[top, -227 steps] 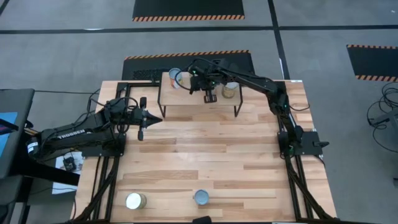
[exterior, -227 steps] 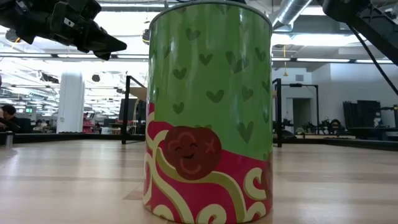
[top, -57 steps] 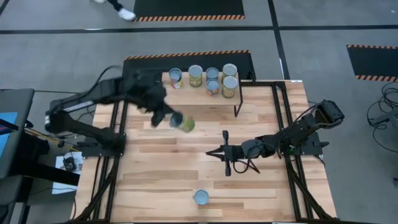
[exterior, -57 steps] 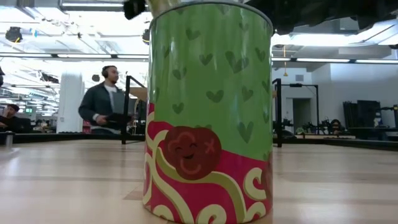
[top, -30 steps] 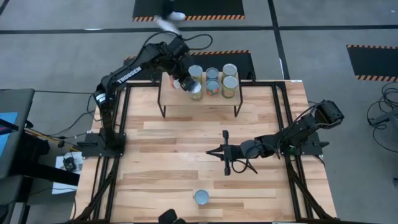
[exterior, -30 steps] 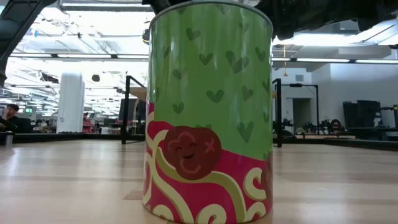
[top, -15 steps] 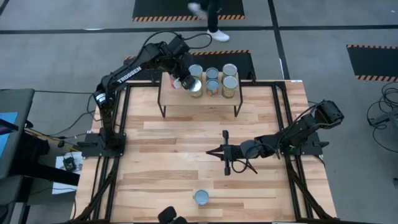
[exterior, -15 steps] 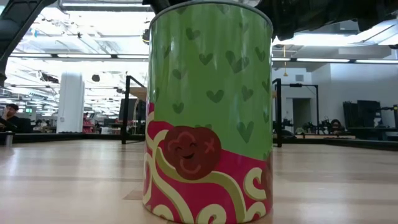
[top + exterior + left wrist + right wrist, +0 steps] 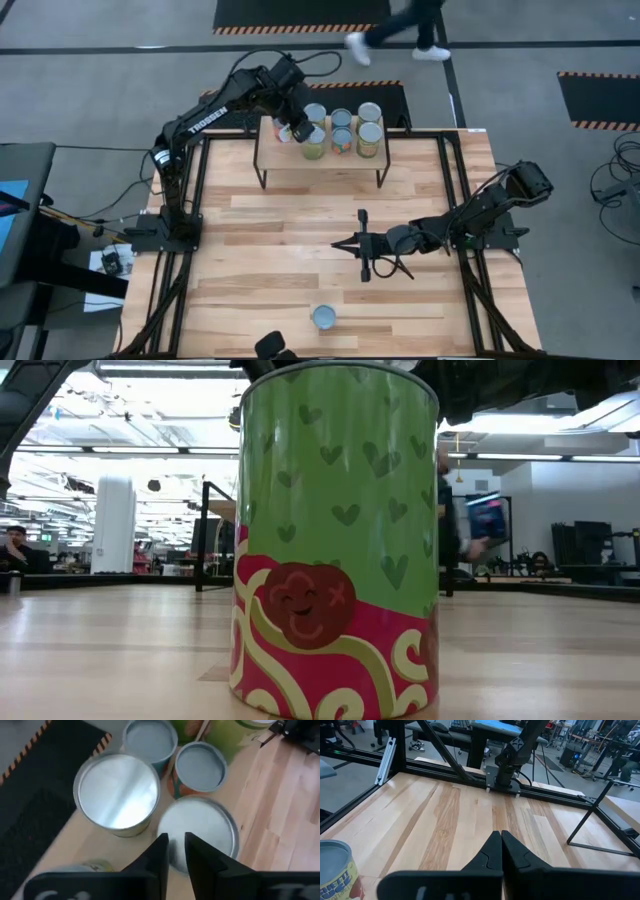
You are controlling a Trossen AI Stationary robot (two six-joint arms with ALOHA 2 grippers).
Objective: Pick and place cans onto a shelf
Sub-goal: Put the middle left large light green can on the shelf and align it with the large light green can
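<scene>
The shelf (image 9: 270, 165) stands at the table's far edge with several cans on its plank. My left gripper (image 9: 299, 131) is at the shelf's left half, slightly open and letting go of a green-labelled can (image 9: 314, 147) that stands among the others; its pale top shows in the left wrist view (image 9: 205, 827). My right gripper (image 9: 336, 245) is shut and empty at mid-table, pointing toward the table's left edge. One more can (image 9: 323, 317) stands upright near the table's near edge; it fills the low view (image 9: 335, 540). My left gripper is releasing the green-labelled can at the edge of its top (image 9: 176, 862), with only a narrow gap between the fingers. One finger (image 9: 195, 851) lies over the lid and the other (image 9: 159, 851) stands outside the rim. The fingers slant down from the table's left. The can stands upright on the shelf's plank.
Other cans crowd the green-labelled one: a silver-topped can (image 9: 117, 792) and two blue-grey tops (image 9: 150, 740) (image 9: 200, 765). A person (image 9: 400, 30) walks on the floor beyond the far edge. A dark object (image 9: 275, 348) sits at the near edge.
My left gripper has moved over to the shelf with the can. My right arm has moved from the shelf out to mid-table. The person beyond the far edge has walked toward the right.
</scene>
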